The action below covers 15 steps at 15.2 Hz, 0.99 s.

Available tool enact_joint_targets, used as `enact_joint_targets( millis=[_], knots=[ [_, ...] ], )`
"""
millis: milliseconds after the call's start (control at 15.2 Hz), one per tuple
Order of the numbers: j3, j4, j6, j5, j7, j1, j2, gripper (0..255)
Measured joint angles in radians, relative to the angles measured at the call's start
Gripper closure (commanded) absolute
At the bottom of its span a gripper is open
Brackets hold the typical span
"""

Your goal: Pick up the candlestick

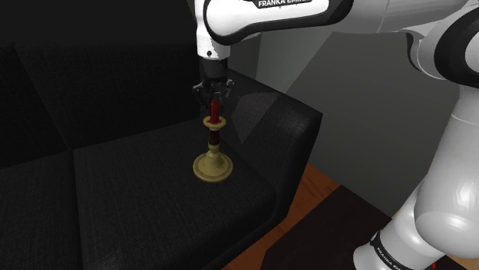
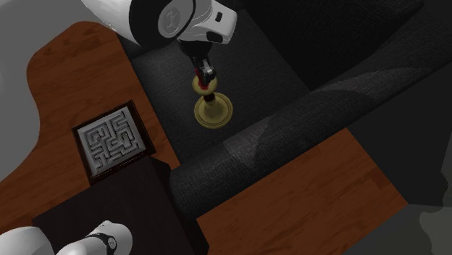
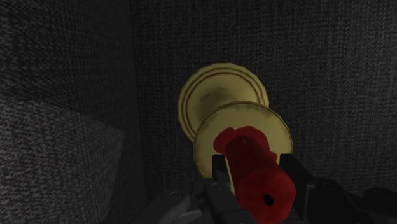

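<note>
A brass-coloured candlestick [image 1: 213, 159] with a round base and a red candle [image 1: 214, 108] stands upright on the dark sofa seat [image 1: 138, 192]. My black gripper [image 1: 214, 106] hangs straight above it, shut on the red candle at the top. From above, the candlestick [image 2: 213, 109] shows its round base, and the gripper [image 2: 204, 74] sits over its upper end. In the wrist view the red candle [image 3: 257, 175] lies clasped between the two fingers [image 3: 219, 168], with the brass drip pan [image 3: 248, 124] and the base [image 3: 216, 89] beyond it.
The sofa's armrest [image 1: 284, 115] rises just beside the candlestick. A dark side table [image 2: 109, 138] with a grey maze tile stands on the wooden floor [image 2: 290, 195] near the sofa's end. The backrest [image 1: 100, 84] rises behind the seat.
</note>
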Motion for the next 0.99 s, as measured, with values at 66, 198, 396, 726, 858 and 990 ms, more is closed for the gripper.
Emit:
enact_joint_targets(
  millis=[66, 198, 396, 726, 858, 990],
  knots=[
    [0.000, 0.011, -0.011, 0.000, -0.001, 0.000, 0.001, 255],
    [0.001, 0.033, -0.034, 0.000, -0.001, 0.002, 0.001, 255],
    [0.001, 0.086, -0.078, -0.002, -0.002, 0.005, 0.009, 255],
    [0.004, 0.167, -0.150, -0.006, -0.002, 0.012, 0.019, 255],
    [0.005, 0.216, -0.185, -0.011, 0.002, 0.019, 0.034, 255],
    [0.005, 0.240, -0.206, -0.013, 0.000, 0.021, 0.037, 255]
  ],
)
